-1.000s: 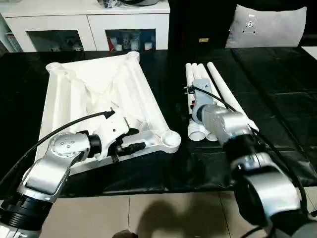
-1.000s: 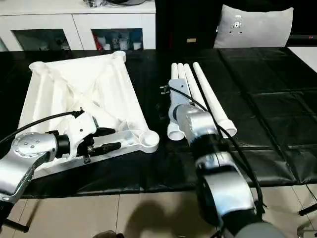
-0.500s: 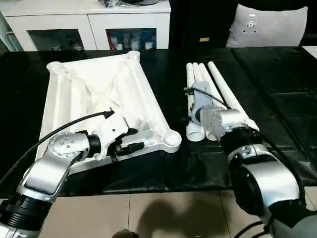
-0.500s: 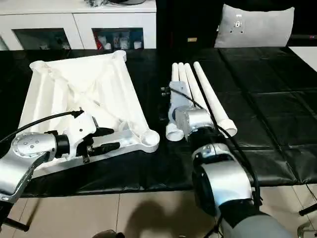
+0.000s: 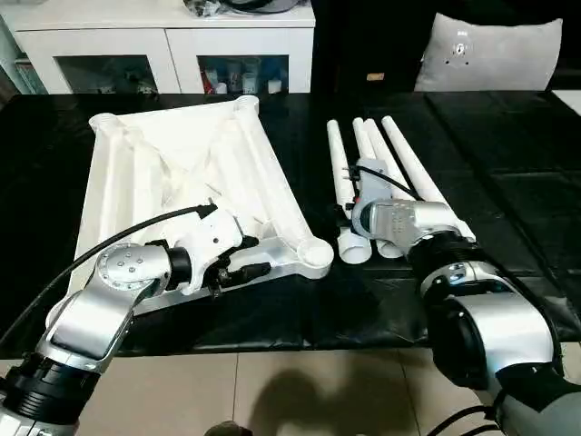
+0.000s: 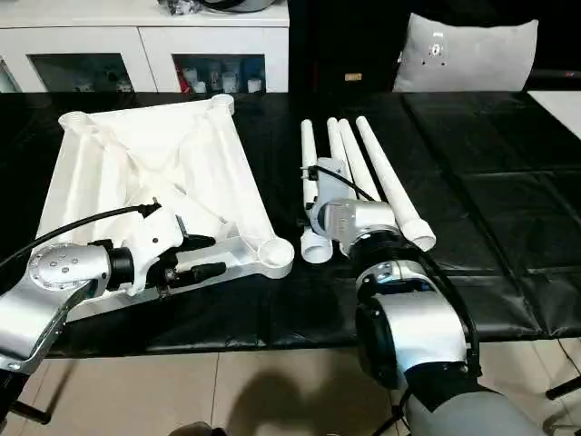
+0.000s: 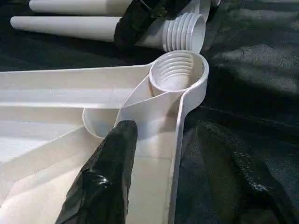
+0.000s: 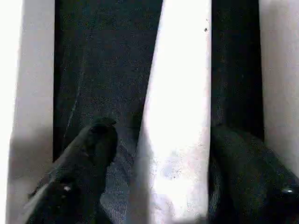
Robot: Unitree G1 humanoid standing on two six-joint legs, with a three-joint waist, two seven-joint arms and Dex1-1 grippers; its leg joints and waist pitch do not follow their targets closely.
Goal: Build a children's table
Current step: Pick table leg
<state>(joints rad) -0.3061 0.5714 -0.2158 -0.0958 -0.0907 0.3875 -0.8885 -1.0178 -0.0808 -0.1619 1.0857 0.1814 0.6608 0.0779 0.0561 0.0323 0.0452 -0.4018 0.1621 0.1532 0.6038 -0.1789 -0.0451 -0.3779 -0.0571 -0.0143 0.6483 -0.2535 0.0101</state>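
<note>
Head stereo pair: high, facing forward and down, sharing tabletop (image 5: 182,173) at frame left and legs (image 5: 386,173) at centre; left wrist camera: close, low over corner socket (image 7: 180,72); right wrist camera: very close above one leg (image 8: 180,116).

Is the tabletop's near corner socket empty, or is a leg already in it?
Empty: the left wrist view looks into the bare threaded socket of the tabletop; the legs lie beside it.

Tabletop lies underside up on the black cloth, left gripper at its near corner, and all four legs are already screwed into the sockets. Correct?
Not quite: the legs lie loose on the cloth beside the tabletop, and the near corner socket is empty, per the left wrist view. The left gripper is at that corner.
</note>
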